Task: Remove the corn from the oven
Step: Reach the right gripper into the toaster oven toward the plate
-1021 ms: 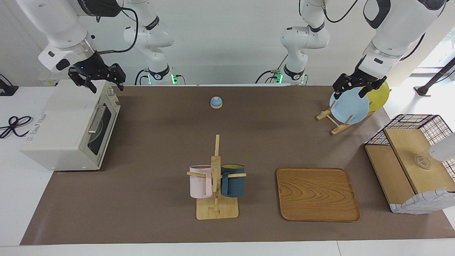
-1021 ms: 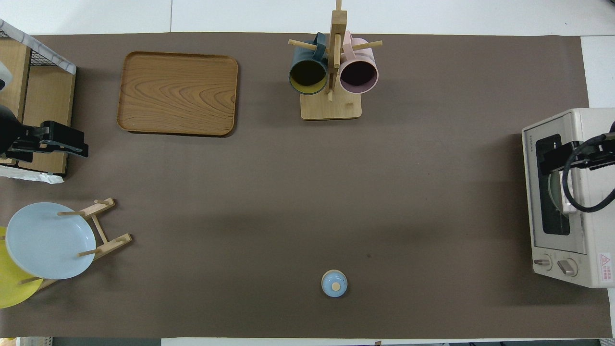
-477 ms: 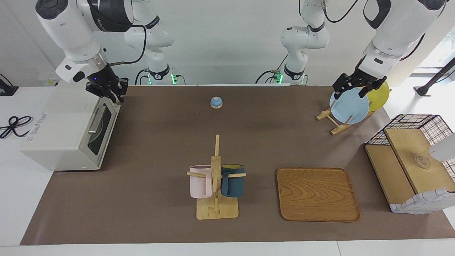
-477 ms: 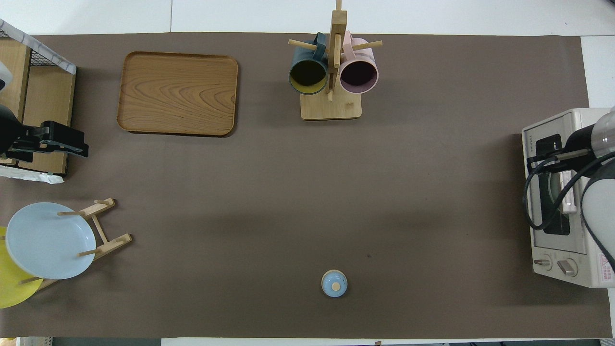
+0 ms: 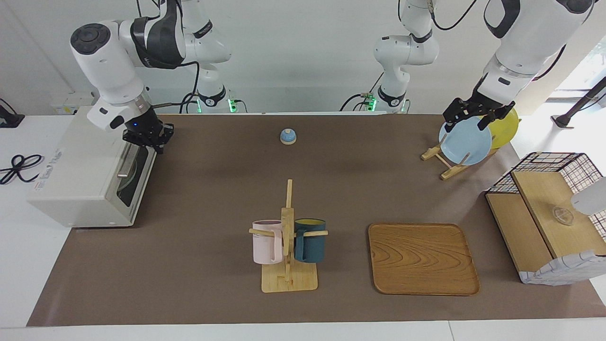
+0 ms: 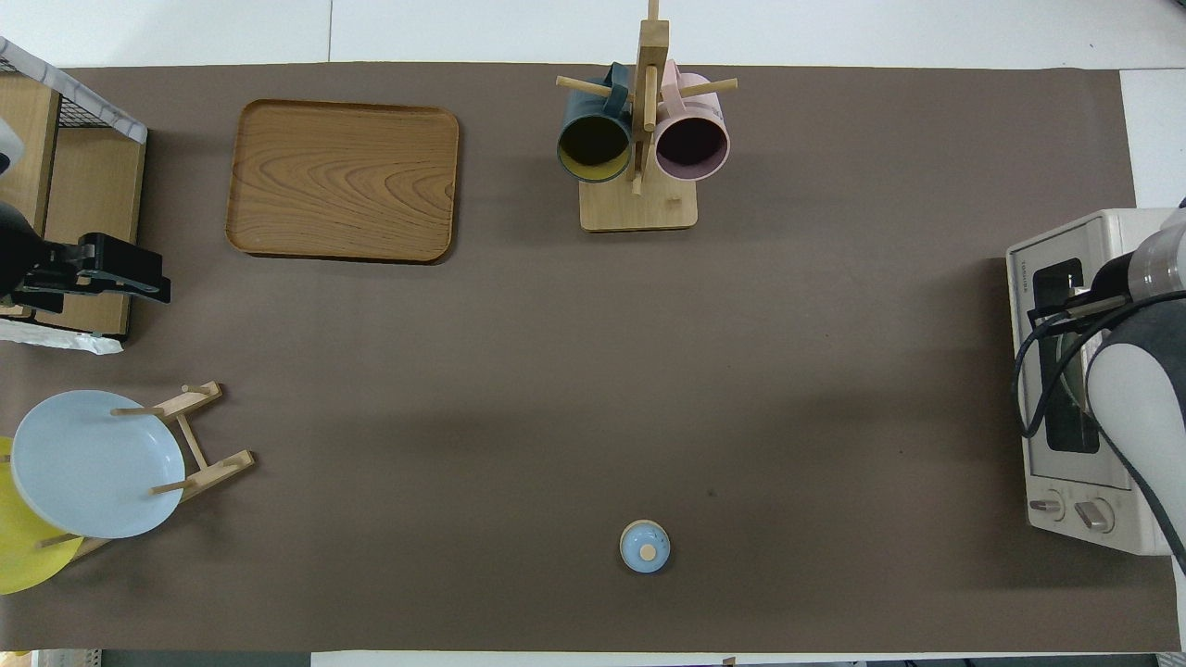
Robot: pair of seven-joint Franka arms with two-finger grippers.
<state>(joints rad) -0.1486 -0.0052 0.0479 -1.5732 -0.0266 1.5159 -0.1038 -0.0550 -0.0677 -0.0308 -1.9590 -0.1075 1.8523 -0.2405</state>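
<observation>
At the oven door, right gripper, seemingly touching.

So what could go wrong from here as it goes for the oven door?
1. The right claw is over the top edge of the closed oven door, close to the bar handle; a slightly off approach may miss or slip off the bar.
2. The oven stands on the mat's edge, unfixed as far as shown; pulling might drag it.
3. The corn isn't visible through the glass, so the reach inside will start blind.

We saw a wooden tray, a matt brown table cover, and a glossy dark-glass oven door.
</observation>
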